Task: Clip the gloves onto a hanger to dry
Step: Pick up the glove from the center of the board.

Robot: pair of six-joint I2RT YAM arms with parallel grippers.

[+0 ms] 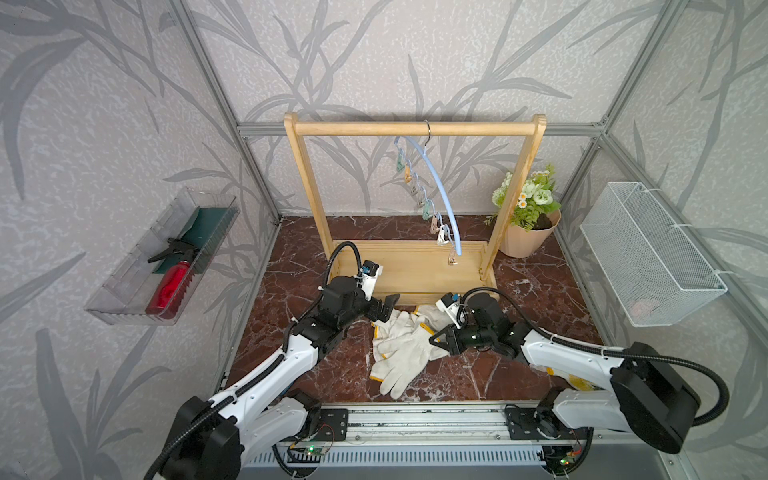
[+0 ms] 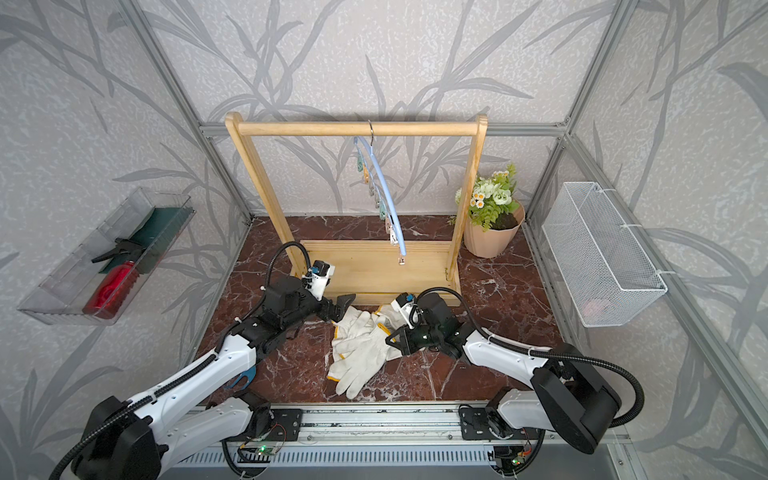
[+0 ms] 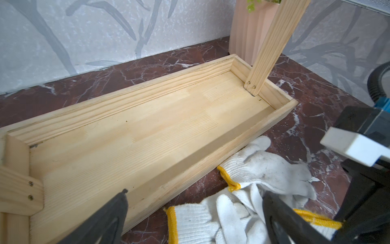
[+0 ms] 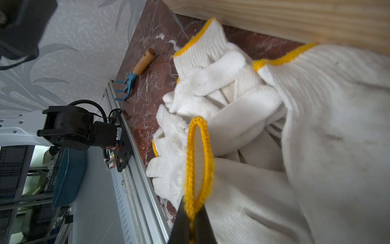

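Marble tabletop: gloves, wooden rack, flowerpot, rake.

The rack stands on the desk, toward the back wall. From the top bar of the rack hangs the hanger, over the rack's base. Before the rack, against the front edge of its base, the gloves lie on the desk in a heap, one over another. Right of the rack, just beside its right post, stands the flower pot. More to the right of the rack, on the side wall, hangs the wire basket. Left of the rack, on the opposite side wall, is the wall tray, and in it lies a spray bottle. Before the rack and to its left, near the desk's front edge, lies a hand rake.
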